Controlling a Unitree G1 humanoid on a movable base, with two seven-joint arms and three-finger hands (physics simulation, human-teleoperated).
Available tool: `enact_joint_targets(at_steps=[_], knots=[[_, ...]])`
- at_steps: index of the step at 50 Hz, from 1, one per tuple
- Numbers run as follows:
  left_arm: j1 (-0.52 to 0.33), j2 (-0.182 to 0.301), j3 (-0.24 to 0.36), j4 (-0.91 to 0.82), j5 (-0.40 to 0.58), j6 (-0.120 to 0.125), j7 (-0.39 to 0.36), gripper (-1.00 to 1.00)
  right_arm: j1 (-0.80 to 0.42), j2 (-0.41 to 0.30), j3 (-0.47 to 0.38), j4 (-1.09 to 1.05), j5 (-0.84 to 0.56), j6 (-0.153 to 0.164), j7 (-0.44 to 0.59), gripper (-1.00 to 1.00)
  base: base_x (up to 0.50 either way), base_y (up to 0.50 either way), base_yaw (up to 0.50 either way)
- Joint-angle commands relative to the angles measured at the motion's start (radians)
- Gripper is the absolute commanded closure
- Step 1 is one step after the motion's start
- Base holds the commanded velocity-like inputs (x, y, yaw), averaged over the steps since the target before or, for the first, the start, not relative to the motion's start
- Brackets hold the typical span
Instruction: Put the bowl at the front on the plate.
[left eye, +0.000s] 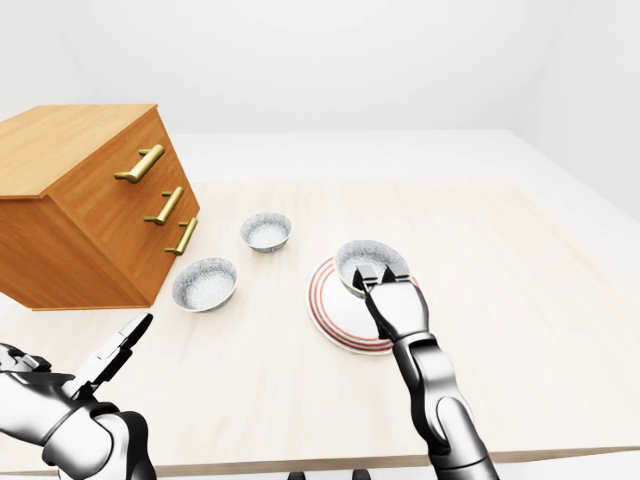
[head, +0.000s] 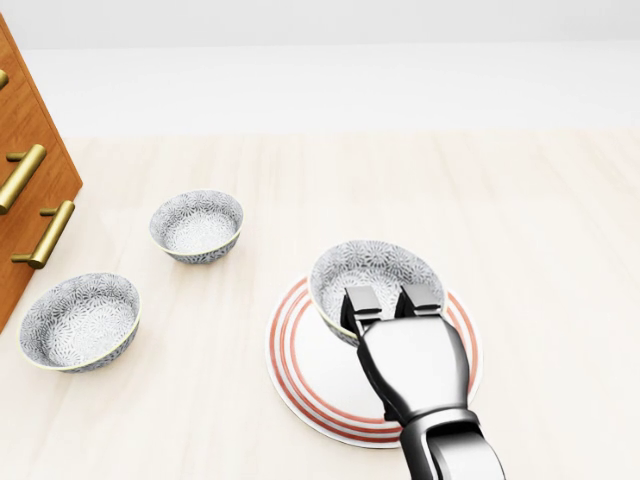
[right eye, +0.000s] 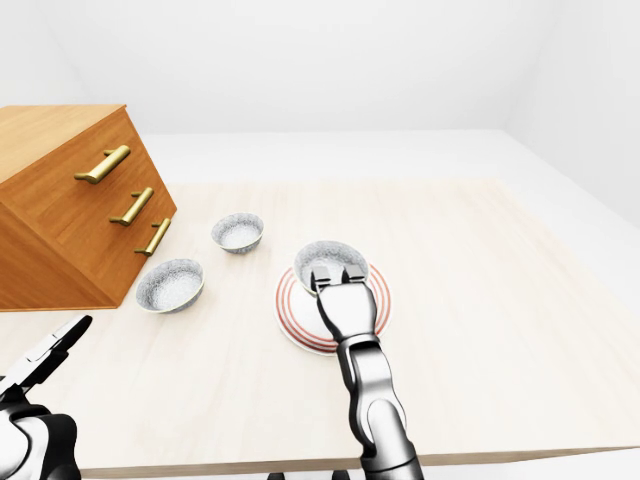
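A grey patterned bowl is held above the white plate with red rings, toward the plate's top in the head view. My right hand comes up from the bottom of that view, its fingers hooked over the bowl's lower rim and closed on it. The hand hides the rim's lower part and the plate's middle. My left hand hangs at the lower left of the left-eye view, fingers stretched out and holding nothing, well away from the plate.
Two more patterned bowls stand left of the plate. A wooden chest of drawers with brass handles fills the left side. The light wooden table ends near the bottom of the left-eye view.
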Motion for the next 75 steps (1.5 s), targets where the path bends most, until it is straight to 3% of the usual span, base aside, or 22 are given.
enact_joint_targets(at_steps=[1,54,55,56,57,75], knots=[[-0.001,0.0,-0.001,0.006,0.002,0.0,0.0,-1.0,-0.006,-0.007,-0.018,0.044,0.03,0.0,-0.06,1.0,0.0,0.0,0.0],[0.0,0.0,-0.001,-0.002,0.001,0.0,0.0,-1.0,0.022,-0.013,0.0,0.063,0.015,0.0,-0.087,1.0,0.0,0.0,0.0],[0.0,0.0,-0.001,-0.002,0.001,0.0,0.0,-1.0,0.021,-0.012,0.0,0.059,0.014,0.0,-0.085,0.45,0.0,0.0,0.0],[0.0,0.0,-0.001,-0.002,0.001,0.0,0.0,-1.0,0.021,-0.012,0.001,0.054,0.012,0.0,-0.083,-0.37,0.0,0.0,0.0],[0.0,0.0,-0.001,-0.002,0.001,0.0,0.0,-1.0,0.019,-0.012,-0.001,0.048,0.01,0.0,-0.079,-1.0,0.0,0.0,0.0],[-0.003,-0.002,-0.001,0.006,0.005,0.0,0.0,-1.0,-0.004,-0.002,-0.008,-0.057,-0.046,0.0,0.013,-1.0,0.0,0.0,0.0]])
